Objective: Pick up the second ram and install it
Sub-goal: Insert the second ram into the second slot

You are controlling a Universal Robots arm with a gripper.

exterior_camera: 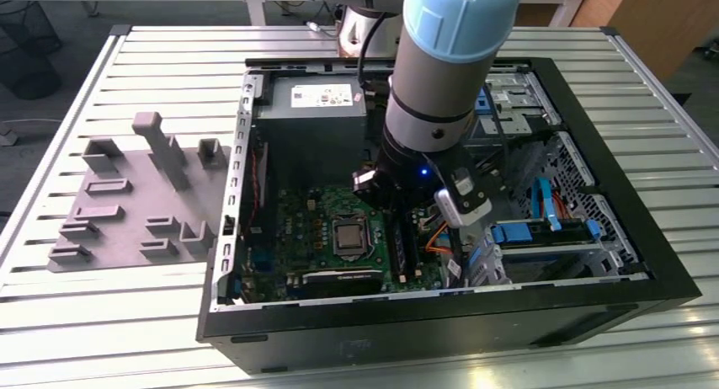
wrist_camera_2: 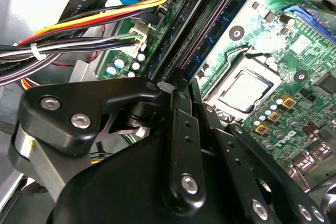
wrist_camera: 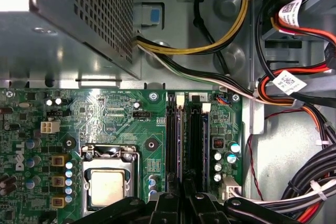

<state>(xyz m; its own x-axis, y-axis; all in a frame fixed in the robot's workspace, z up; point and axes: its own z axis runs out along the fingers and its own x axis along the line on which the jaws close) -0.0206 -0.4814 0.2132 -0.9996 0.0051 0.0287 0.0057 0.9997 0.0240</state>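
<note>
In the first wrist view the second ram (wrist_camera: 182,145) shows edge-on as a thin dark stick, standing upright in a memory slot of the green motherboard (wrist_camera: 121,114), right of the processor socket. My gripper (wrist_camera: 184,196) sits on one end of it, with the black fingers (wrist_camera: 167,203) drawn together on its top edge. The second wrist view shows the same stick (wrist_camera_2: 206,30) running away from the fingertips (wrist_camera_2: 176,85) along the slot. In the exterior view the arm reaches down into the open computer case, and my gripper (exterior_camera: 396,225) is low over the slots.
Bundled cables (wrist_camera: 294,93) lie close beside the slots. The processor socket (wrist_camera: 107,184) is on the other side and the power supply box (wrist_camera: 79,24) is beyond. The case walls (exterior_camera: 450,322) enclose the work area. Grey fixture blocks (exterior_camera: 135,195) stand on the table at the exterior view's left.
</note>
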